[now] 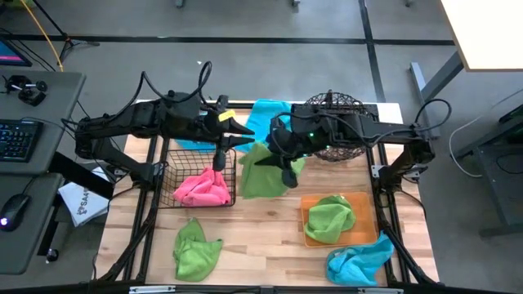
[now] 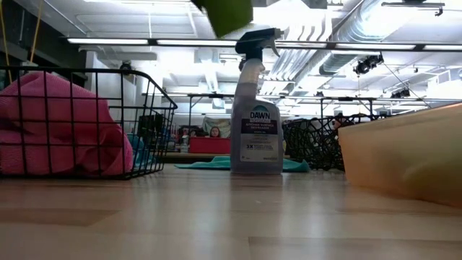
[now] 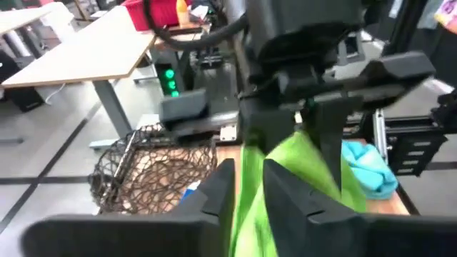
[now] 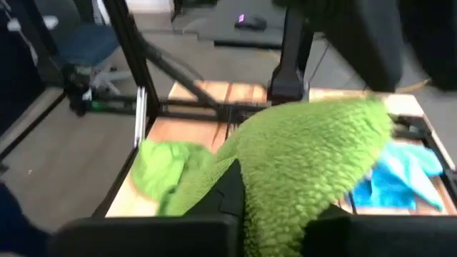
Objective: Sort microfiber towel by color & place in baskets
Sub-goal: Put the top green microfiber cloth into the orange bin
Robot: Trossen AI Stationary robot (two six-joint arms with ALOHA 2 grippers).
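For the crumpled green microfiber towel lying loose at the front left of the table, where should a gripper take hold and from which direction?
Pinch the raised, bunched fold near the middle of the crumpled green microfiber towel, coming straight down from above. It lies in a low heap on the wooden table with nothing beside it, so a top-down pinch on a ridge should gather enough cloth. Its flat edges offer less to grip.

Bright ceiling strip lights (image 2: 216,41) glare in the low view; both wrist views are blurred, near foreground soft

Two dark, jointed arms with looping black cables. Left end effector (image 1: 222,145) carries a yellow marking; right end effector (image 1: 288,170) shows green indicator lights behind it.
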